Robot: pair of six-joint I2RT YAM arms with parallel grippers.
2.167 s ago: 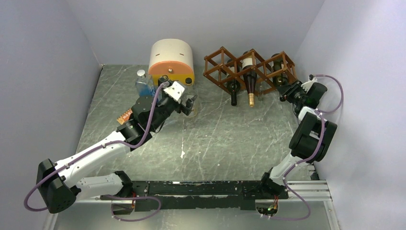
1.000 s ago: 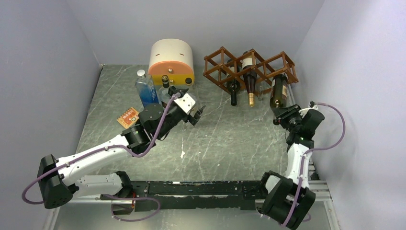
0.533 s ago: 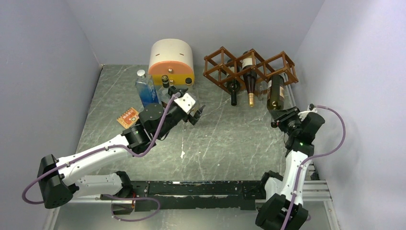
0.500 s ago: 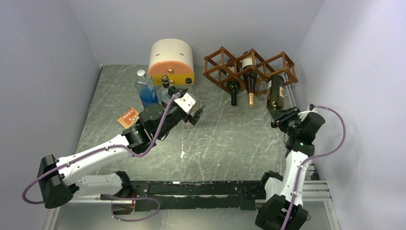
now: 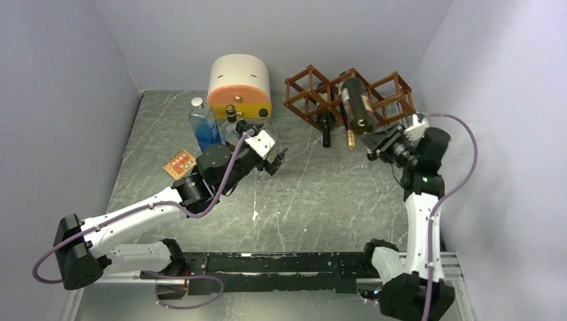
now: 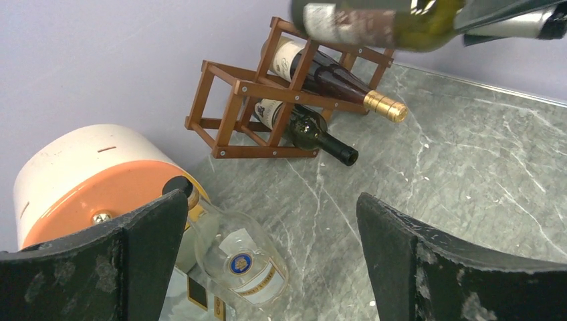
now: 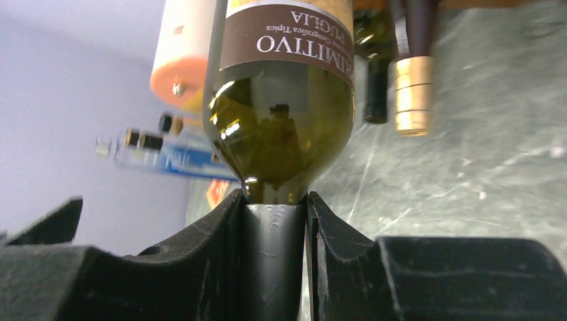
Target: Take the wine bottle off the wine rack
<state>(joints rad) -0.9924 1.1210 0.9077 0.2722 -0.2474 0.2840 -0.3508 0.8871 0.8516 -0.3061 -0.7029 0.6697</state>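
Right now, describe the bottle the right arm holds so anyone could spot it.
At the back right of the table stands a reddish-brown wine rack. By it, the right gripper clamps a green wine bottle by the neck. Unlike the two bottles in the rack, it hangs in mid-air.

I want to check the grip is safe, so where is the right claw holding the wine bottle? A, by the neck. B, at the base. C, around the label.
A: in the right wrist view the right claw is closed on either side of the dark neck of the wine bottle, just under its shoulder.
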